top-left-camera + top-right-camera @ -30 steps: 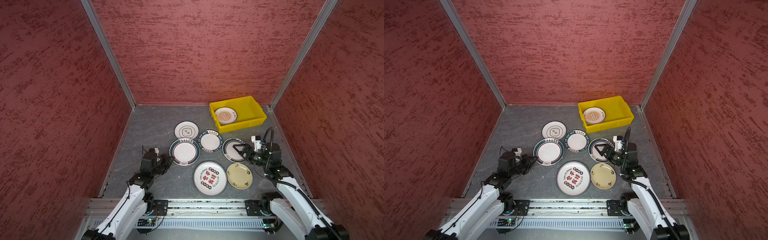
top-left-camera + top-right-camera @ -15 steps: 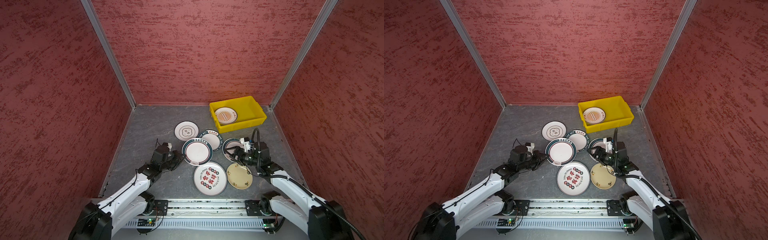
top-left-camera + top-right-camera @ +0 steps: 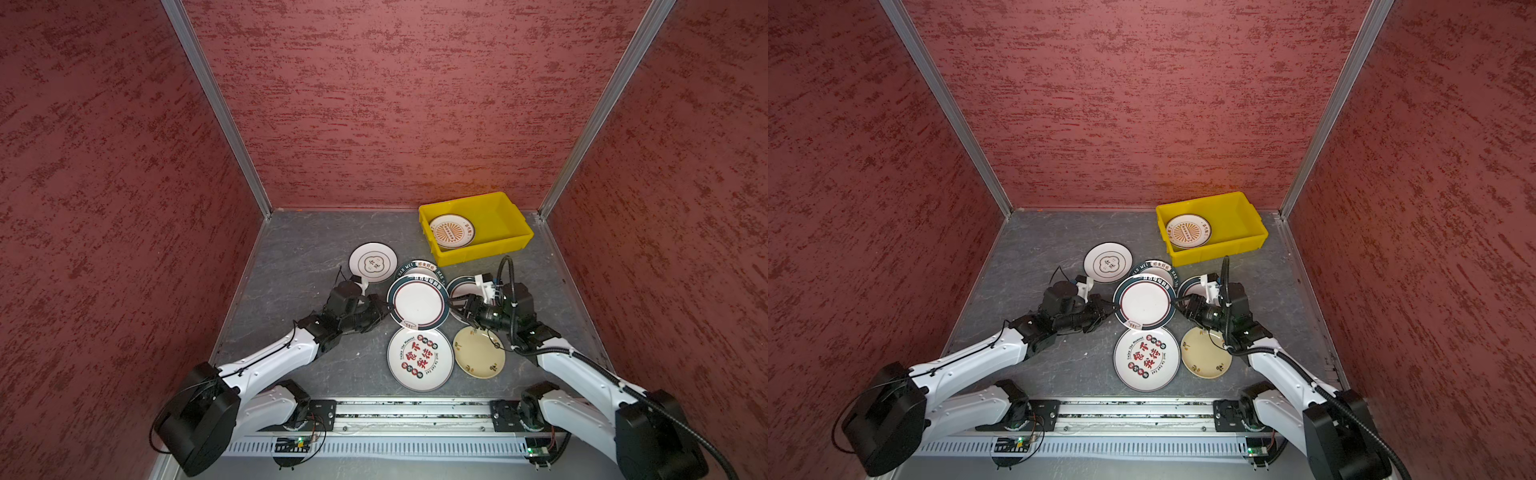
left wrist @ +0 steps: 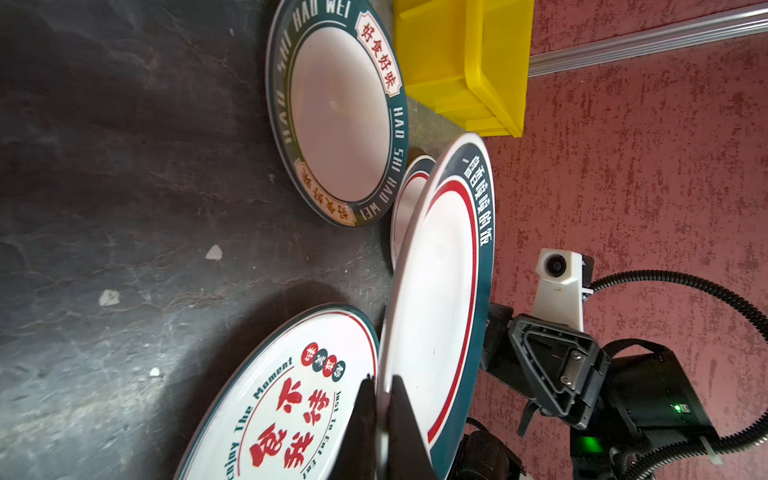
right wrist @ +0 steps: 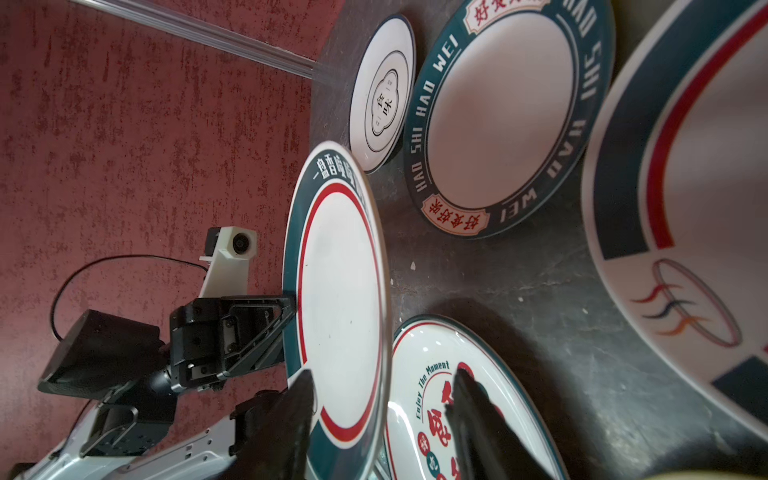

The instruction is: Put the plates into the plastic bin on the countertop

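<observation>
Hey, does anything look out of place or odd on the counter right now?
One green-rimmed plate is off the countertop, pinched at its rim by the left gripper and raised above the other plates. The right gripper straddles the opposite rim, jaws not closed. Small white flecks dot the countertop.

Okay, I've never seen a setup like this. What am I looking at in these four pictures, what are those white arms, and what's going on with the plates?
These are two white robot arms, the left arm and the right arm, working inside red walls. Two pictures look down from overhead and are nearly alike. The other two come from a camera on each arm's wrist. On the grey countertop lie five plates, among them a cream plate. A sixth plate sits in the yellow bin. The left gripper is shut on the rim of a green-rimmed plate, held up above the others. The right gripper straddles its opposite rim, jaws apart.
</observation>
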